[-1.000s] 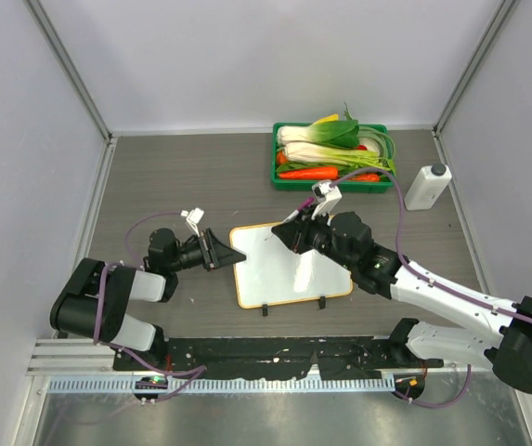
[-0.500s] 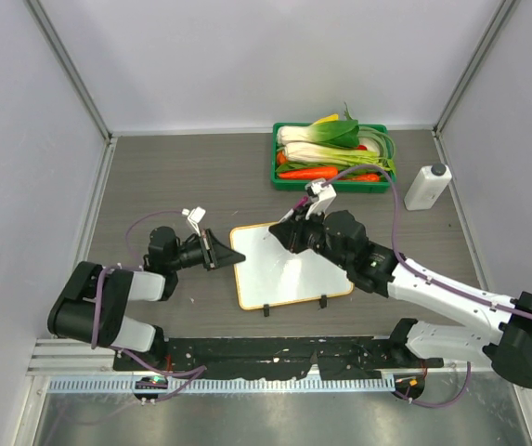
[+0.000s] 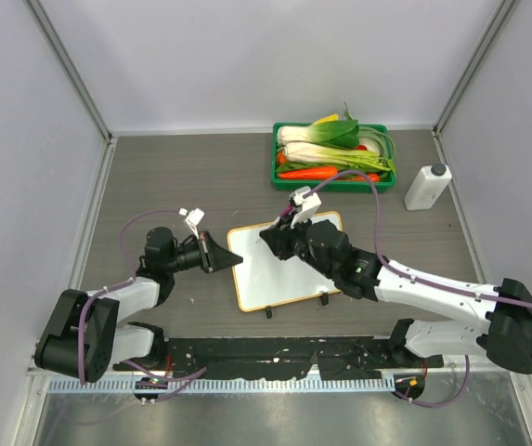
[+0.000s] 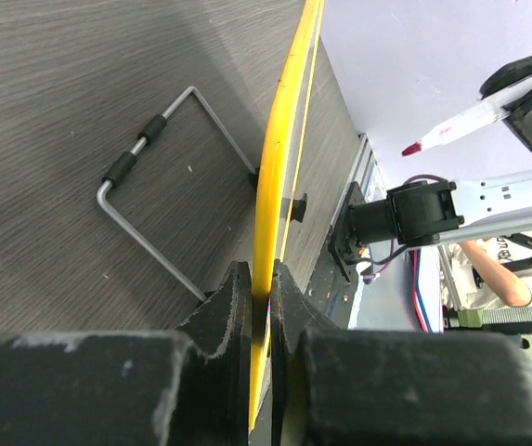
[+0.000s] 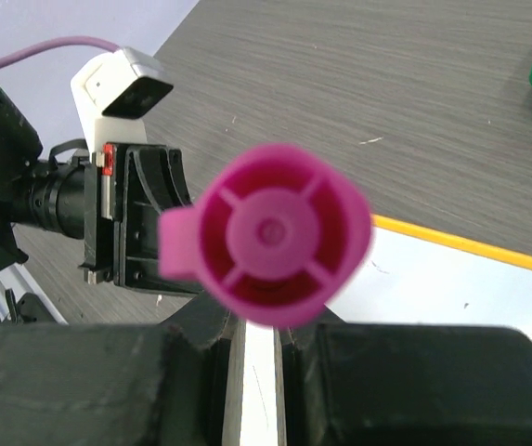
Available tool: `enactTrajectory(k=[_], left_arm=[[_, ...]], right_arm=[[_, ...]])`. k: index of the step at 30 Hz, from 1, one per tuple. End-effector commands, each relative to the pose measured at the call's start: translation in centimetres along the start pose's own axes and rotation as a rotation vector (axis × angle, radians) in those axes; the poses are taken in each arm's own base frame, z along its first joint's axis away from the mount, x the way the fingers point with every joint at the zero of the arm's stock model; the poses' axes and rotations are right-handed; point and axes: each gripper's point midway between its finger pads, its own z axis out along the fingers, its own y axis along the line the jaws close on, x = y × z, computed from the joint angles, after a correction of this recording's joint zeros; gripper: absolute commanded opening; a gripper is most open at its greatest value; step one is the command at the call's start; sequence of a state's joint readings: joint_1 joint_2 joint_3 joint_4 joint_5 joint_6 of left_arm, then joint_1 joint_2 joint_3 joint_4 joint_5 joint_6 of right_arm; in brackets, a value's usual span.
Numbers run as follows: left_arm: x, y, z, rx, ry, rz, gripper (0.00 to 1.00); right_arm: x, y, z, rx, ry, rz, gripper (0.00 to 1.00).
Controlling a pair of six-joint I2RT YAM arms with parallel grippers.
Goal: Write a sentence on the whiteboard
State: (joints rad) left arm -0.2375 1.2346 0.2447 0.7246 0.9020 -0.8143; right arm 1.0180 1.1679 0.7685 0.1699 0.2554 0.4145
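Note:
The whiteboard (image 3: 289,274) lies in the middle of the table, white with a thin orange rim (image 4: 279,177). No sentence shows on its face. My left gripper (image 3: 232,261) is shut on the board's left edge; in the left wrist view both jaws pinch the rim (image 4: 258,283). My right gripper (image 3: 269,238) hovers over the board's top left corner, shut on a pink marker whose round end cap (image 5: 270,246) fills the right wrist view. The marker's pink tip (image 4: 412,147) points sideways, above the board (image 5: 451,288).
A bent wire stand (image 4: 149,181) with black sleeves lies on the table under the board's raised edge. A green tray (image 3: 330,185) of vegetables sits at the back right. A white bottle (image 3: 427,186) stands to its right. Grey walls enclose the table.
My left gripper has closed onto the board's left edge and the board has shifted a little. My right arm has carried the marker left, toward the board's top left corner.

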Motion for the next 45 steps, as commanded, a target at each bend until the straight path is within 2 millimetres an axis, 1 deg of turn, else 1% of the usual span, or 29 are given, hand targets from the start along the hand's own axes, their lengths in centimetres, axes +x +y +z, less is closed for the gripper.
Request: enactTrajectory(k=[1,6,8,11,16,25,31,36,45], left_arm=[[0.6,1.9,0.0,-0.082,0.011,-0.016,0.00],[0.7,2.1,0.1,-0.082,0.016,-0.023,0.00],[0.6,2.2,0.1,-0.083,0.015,-0.023,0.00],[0.7,2.3,0.1,-0.085,0.014,-0.025,0.00],[0.6,2.3,0.3,-0.076,0.022,-0.033,0.00],[0.6,2.4,0.4,-0.073,0.026,-0.038,0.00],[0.7,2.5,0.4,-0.073,0.028,-0.040,0.00],[0.7,2.4,0.5,-0.069,0.028,-0.038,0.00],[0.8,2.4,0.5,-0.063,0.033,-0.040,0.00]], right_arm=[[-2.5,0.8,0.8,0.009,-0.103,-0.003,0.02],[-2.3,0.7,1.5,0.035,-0.110,-0.001,0.01],[-2.0,0.4,1.8,0.053,-0.109,0.002,0.01],[-2.1,0.1,2.2,0.085,-0.112,0.020,0.02],[-2.2,0.3,2.9,0.096,-0.121,0.027,0.01],[-0.9,0.1,4.0,0.105,-0.102,0.026,0.01],[-0.7,0.1,4.5,0.108,-0.107,0.035,0.02],[0.1,-0.3,4.6,0.123,-0.087,0.035,0.01],[2.3,-0.8,4.3,0.123,-0.021,0.038,0.01]])
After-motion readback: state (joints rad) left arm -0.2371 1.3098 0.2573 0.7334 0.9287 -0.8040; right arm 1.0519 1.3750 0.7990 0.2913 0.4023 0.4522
